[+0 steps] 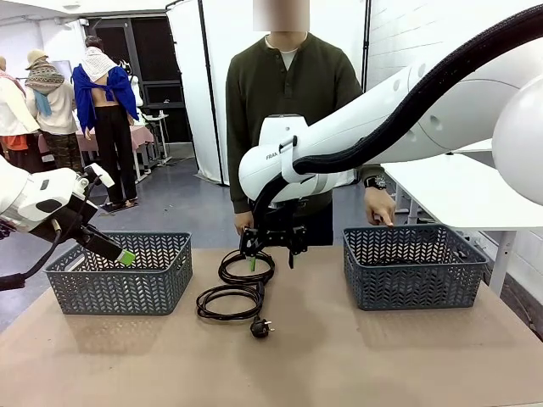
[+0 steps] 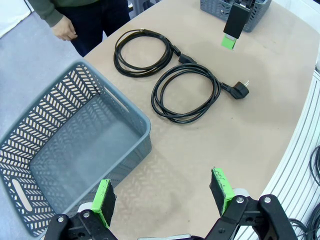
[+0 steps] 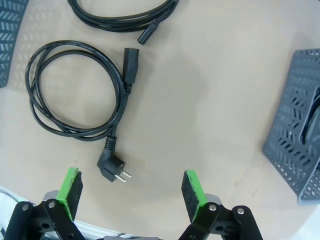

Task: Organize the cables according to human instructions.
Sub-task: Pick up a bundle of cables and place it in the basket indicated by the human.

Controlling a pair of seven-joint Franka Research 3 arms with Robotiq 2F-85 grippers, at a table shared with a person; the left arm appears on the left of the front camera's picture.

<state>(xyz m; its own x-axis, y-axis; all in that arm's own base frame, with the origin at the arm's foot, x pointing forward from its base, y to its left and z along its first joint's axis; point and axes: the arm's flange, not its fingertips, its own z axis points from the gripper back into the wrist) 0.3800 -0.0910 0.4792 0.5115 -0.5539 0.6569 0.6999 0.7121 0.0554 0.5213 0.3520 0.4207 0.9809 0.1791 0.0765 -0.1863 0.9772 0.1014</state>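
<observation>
Right gripper [image 3: 130,192]: jaws spread wide and empty, hovering above the table [image 3: 210,90]. The near cable [image 3: 75,95] lies ahead of the jaws, offset toward the pad at picture left in the right wrist view. Its plug [image 3: 112,167] rests just inside that pad, and the lead runs back along the coil's edge (the coil itself is round, with no dominant axis). The far cable [image 3: 125,15] lies beyond it, just beside.

Left gripper [image 2: 162,197]: jaws wide and empty, beside the left basket [image 2: 40,125], well apart from both cables. The right arm is nearer.

The right basket [image 1: 411,275] stands off to one side, with the person's hand [image 1: 379,208] at its far rim. Nothing appears to obstruct a descent.
</observation>
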